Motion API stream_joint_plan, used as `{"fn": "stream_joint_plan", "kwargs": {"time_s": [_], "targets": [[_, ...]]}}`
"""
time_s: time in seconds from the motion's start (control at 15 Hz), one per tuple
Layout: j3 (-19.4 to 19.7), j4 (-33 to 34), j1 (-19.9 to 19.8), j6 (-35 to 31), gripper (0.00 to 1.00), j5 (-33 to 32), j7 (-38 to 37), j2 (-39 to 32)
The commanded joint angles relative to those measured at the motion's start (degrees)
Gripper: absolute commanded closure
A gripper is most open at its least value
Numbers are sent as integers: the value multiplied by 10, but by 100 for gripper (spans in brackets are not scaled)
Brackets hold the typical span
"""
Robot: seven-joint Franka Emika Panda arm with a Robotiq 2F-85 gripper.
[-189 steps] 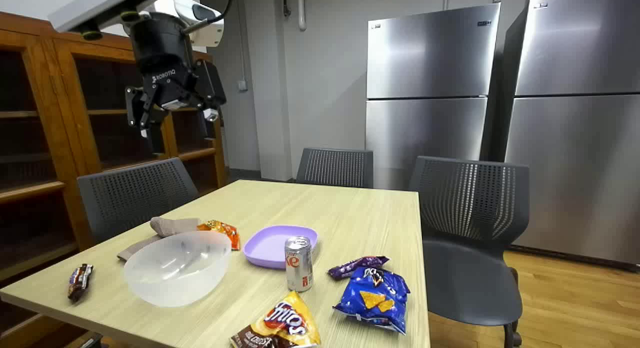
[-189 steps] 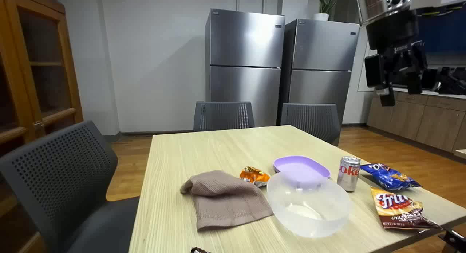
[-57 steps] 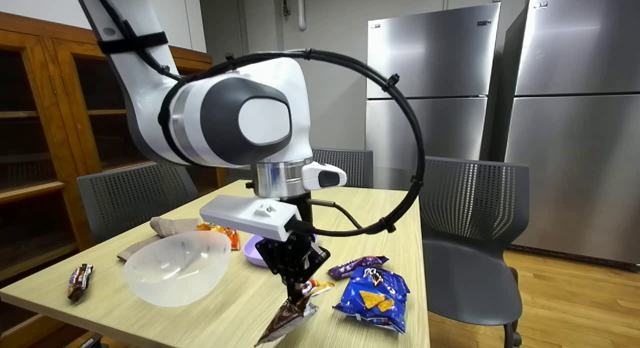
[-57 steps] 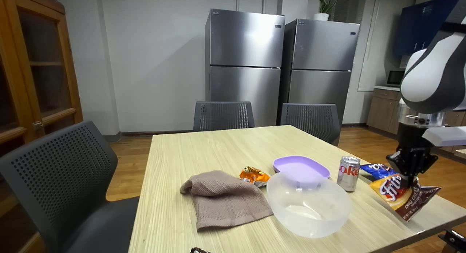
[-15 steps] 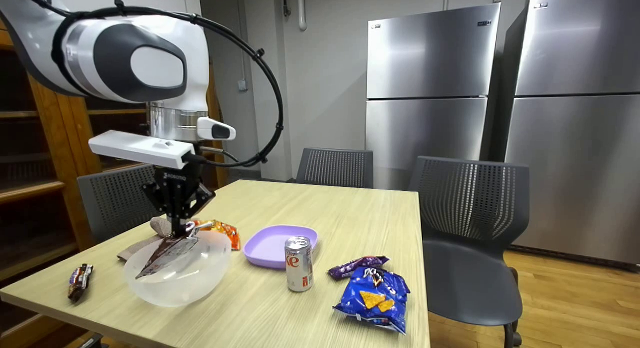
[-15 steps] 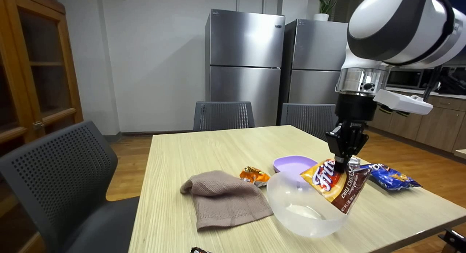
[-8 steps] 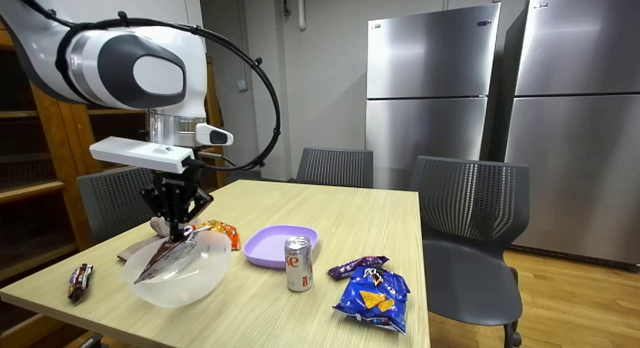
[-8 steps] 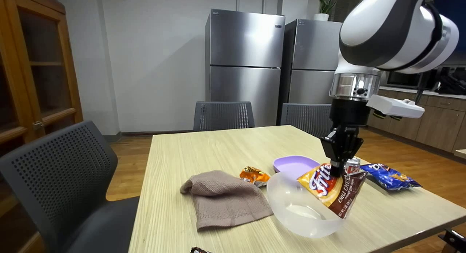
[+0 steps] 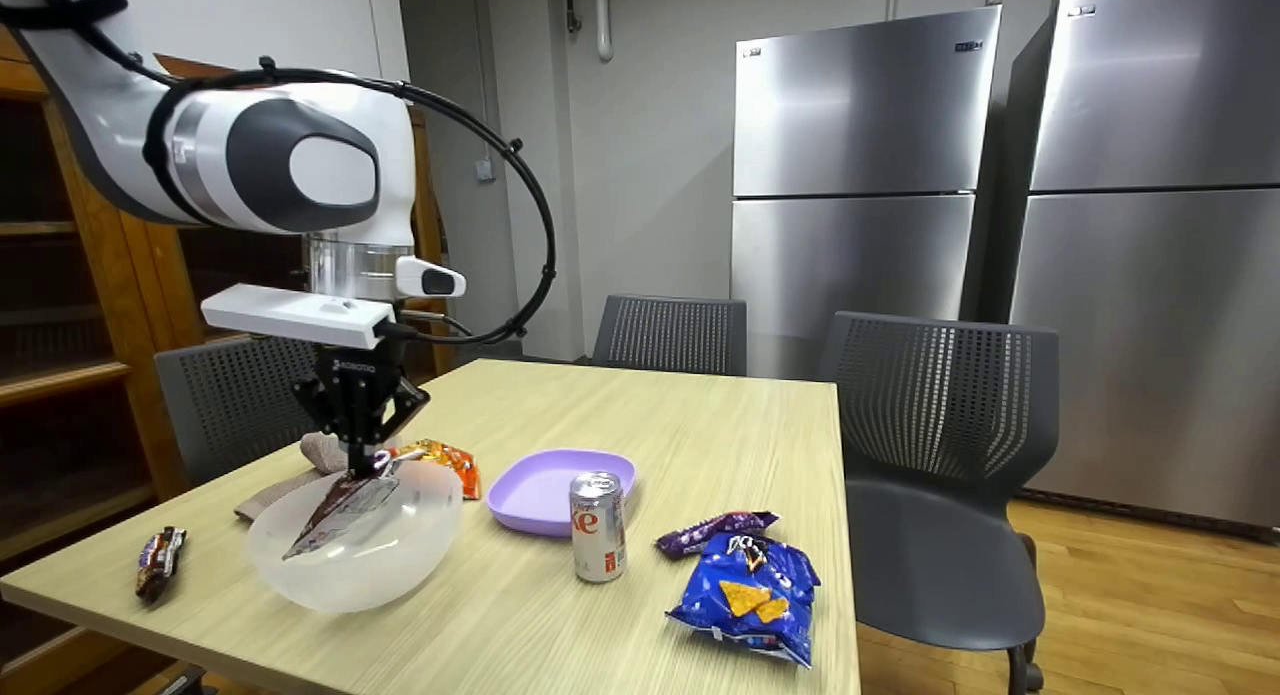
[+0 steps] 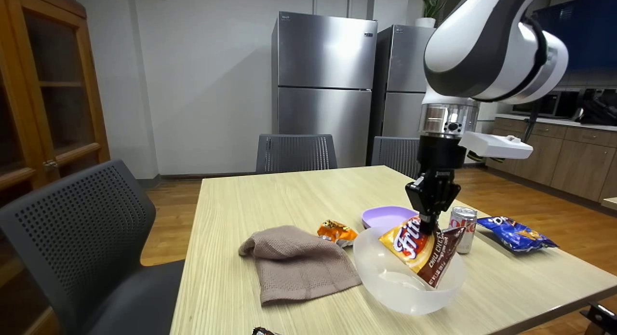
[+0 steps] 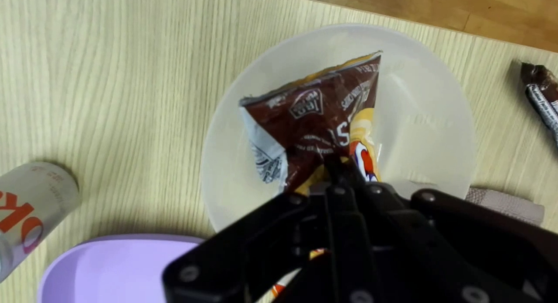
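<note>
My gripper (image 9: 362, 463) is shut on a yellow and brown Fritos bag (image 10: 409, 246), pinching it near its upper edge. The bag hangs tilted, its brown end slanting down, over a frosted clear bowl (image 9: 405, 550). In the wrist view the bag (image 11: 314, 115) lies within the outline of the bowl (image 11: 423, 133), with the fingertips (image 11: 340, 170) against its surface. One low corner seems to reach below the bowl's rim. Whether the bag touches the bowl, I cannot tell. Part of it is hidden behind the fingers.
Near the bowl are a purple plate (image 9: 540, 490), a silver Coke can (image 9: 598, 525), an orange snack bag (image 10: 336, 233) and a brown towel (image 10: 303, 270). A blue chip bag (image 9: 750, 590), a purple wrapper (image 9: 715, 533) and a dark candy bar (image 9: 160, 565) lie farther off.
Long before, the Fritos bag lay on the table below an empty raised gripper. It was then gripped, lifted and carried to the bowl. In the last second it has shifted slightly farther over the bowl.
</note>
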State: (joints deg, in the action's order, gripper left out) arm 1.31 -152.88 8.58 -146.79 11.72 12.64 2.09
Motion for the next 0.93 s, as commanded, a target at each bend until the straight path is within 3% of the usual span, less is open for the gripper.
{"fn": "stream_joint_plan", "kwargs": {"time_s": [0.0,0.13,0.73,0.87], "targets": [[-19,37,-18,-4,100,-10,-26,-35],[-20,47,-21,-1,72,-14,-33,-45],[-7,25,-53,2,6,-36,-32,0],[0,21,-67,-1,0,-47,-36,10]]}}
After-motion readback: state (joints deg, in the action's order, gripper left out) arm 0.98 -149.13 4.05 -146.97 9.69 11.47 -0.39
